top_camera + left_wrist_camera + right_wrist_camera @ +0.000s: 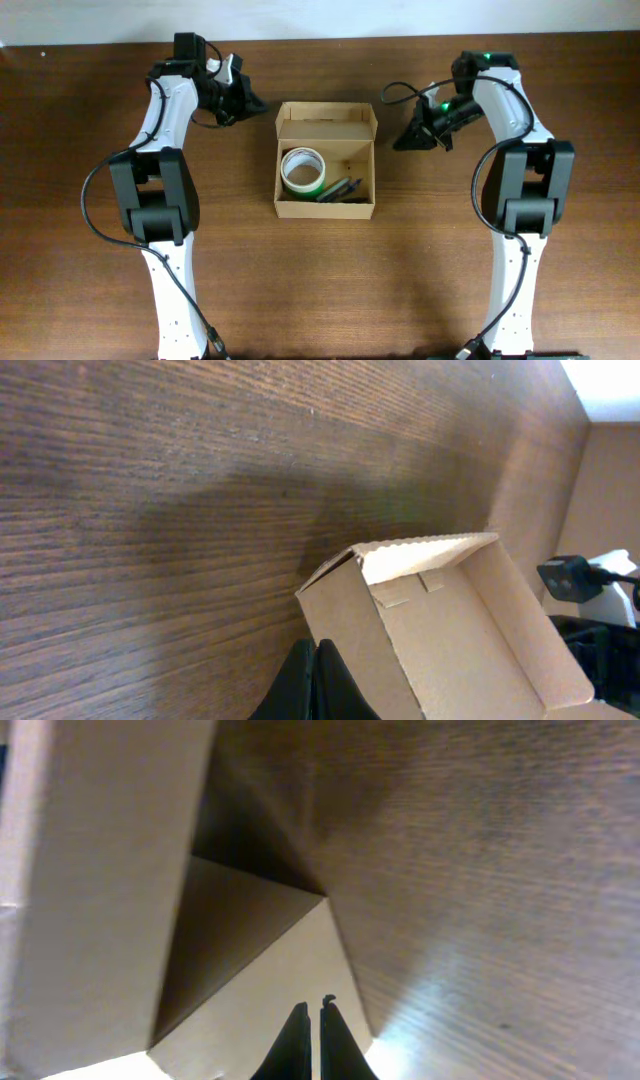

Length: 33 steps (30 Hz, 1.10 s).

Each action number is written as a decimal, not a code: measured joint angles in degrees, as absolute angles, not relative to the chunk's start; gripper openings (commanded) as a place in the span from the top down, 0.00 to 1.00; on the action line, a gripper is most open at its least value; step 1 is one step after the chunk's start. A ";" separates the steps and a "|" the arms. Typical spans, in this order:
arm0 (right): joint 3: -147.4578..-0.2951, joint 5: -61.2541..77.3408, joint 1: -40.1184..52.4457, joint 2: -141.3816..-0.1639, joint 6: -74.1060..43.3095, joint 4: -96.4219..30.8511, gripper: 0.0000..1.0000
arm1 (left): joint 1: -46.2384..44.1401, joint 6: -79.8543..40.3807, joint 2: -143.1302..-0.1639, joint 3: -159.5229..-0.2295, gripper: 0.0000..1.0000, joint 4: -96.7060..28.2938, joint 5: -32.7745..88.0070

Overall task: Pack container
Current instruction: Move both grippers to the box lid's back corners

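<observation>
Seen from overhead, the container (326, 208) sits open on the wooden bench (80, 300), midway between the side edges and nearer the far edge. Its flap lid is folded back toward that edge. Only this view shows the inside: a tape roll (290, 165) in the left half, with dark pens (342, 189) lying just beside it. The left claw (243, 101) hangs clenched and empty near the box's far left corner. The right claw (402, 141), also clenched and empty, is near the far right corner. A strip of wood separates each from the cardboard. The wrist views show outer walls, a scalloped flap edge and wood grain. Wide bench surface stretches from the box to the near edge.
</observation>
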<state>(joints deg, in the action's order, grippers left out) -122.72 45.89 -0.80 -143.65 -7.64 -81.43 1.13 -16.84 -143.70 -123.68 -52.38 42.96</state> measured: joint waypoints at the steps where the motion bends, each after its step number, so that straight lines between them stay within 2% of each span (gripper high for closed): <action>1: -122.72 45.67 -0.78 -144.11 -7.46 -81.41 0.96 | 1.13 -16.69 -143.70 -123.68 0.98 -52.38 42.98; 33: -122.72 45.67 5.30 -147.65 -7.38 -75.77 0.96 | -5.98 -16.47 -147.87 -123.68 0.98 -51.40 44.53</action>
<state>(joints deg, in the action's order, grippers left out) -122.72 45.67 5.30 -147.65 -7.38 -75.77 -5.98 -16.47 -147.87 -123.68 -51.40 44.53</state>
